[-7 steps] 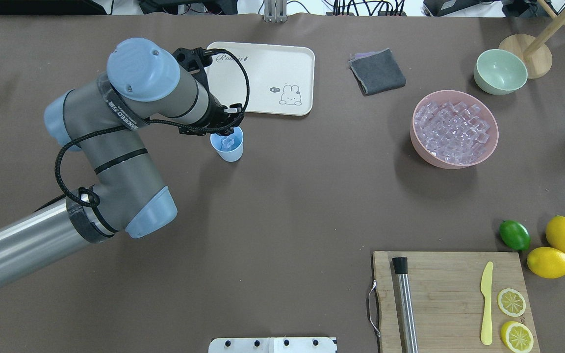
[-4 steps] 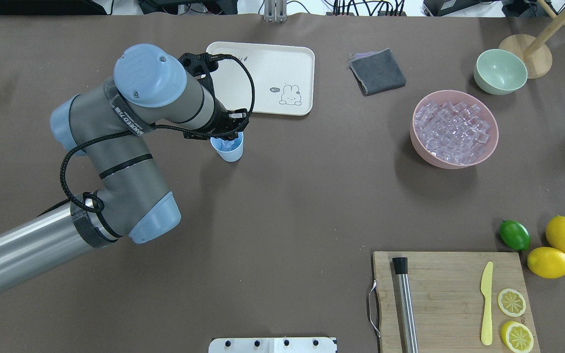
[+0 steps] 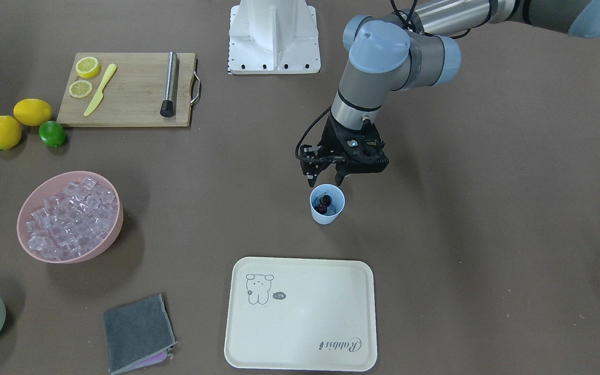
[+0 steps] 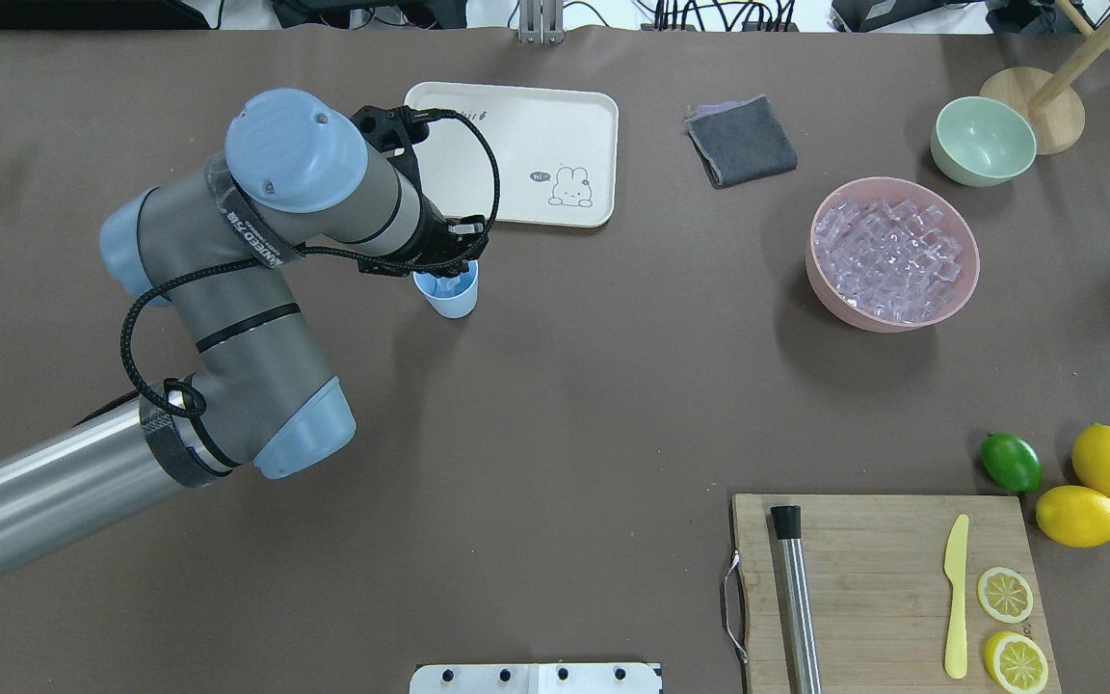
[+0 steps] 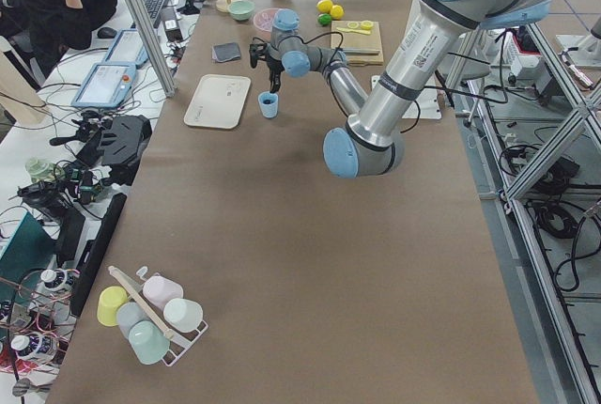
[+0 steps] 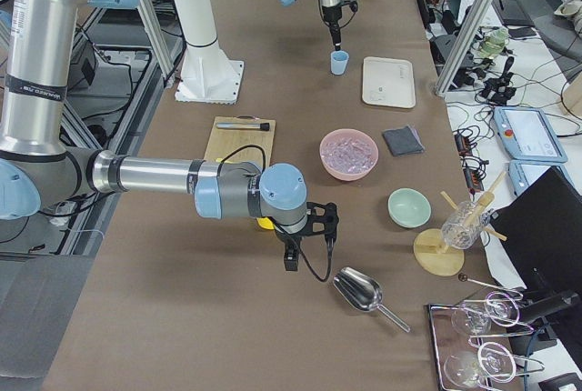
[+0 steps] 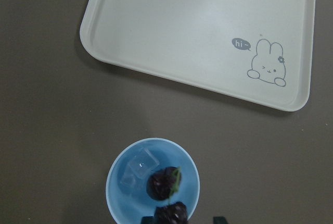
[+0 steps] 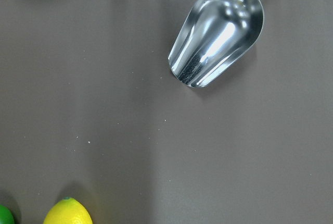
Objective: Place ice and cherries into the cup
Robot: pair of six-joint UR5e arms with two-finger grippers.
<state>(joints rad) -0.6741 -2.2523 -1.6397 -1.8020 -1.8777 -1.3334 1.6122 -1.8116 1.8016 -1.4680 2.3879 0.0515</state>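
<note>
Long brown-covered counter, evenly lit. Aluminium frame posts lining both long edges. Cluttered white desk beyond one, grey floor beyond the other.

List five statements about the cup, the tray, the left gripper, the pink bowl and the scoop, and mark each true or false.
1. The light blue cup holds two cherries and an ice cube. True.
2. The cup stands on the cream tray. False: it stands on the table, beside the tray.
3. The left gripper holds a cherry. False: its fingers are apart and empty above the cup.
4. The pink bowl holds many ice cubes. True.
5. The metal scoop is full of ice. False: it lies empty on the table.
</note>
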